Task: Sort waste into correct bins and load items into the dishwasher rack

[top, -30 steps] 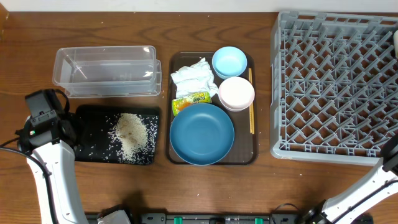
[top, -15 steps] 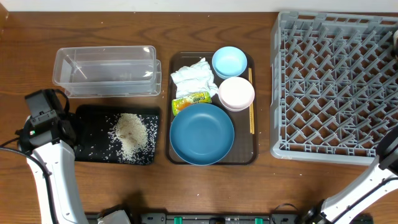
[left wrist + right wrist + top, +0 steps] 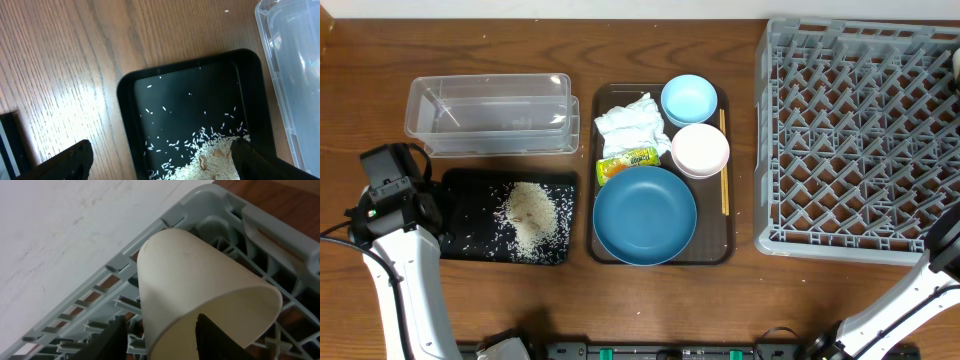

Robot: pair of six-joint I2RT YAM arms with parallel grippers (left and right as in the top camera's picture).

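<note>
In the right wrist view my right gripper (image 3: 160, 335) straddles the rim of the white cup (image 3: 200, 275), one finger outside and one inside, with gaps to the wall. The cup lies tilted in a corner of the grey dishwasher rack (image 3: 100, 295) (image 3: 860, 130). My left gripper (image 3: 160, 160) is open and empty over the black tray (image 3: 125, 100) (image 3: 470, 185), which holds loose rice (image 3: 210, 155) (image 3: 528, 215). The clear tub (image 3: 490, 115) stands behind it. The tissue (image 3: 632, 122), wrapper (image 3: 626, 160), dark-blue bowl (image 3: 644, 215), light-blue bowl (image 3: 689, 98), pink bowl (image 3: 700, 150) and chopsticks (image 3: 724, 165) sit on the brown tray (image 3: 715, 250).
The left arm (image 3: 395, 210) stands at the black tray's left side. The right arm (image 3: 940, 260) crosses the lower right corner, beside the rack's front edge. A pale wall lies beyond the rack in the right wrist view.
The right arm shifted slightly at the lower right edge of the overhead view. Nothing else moved.
</note>
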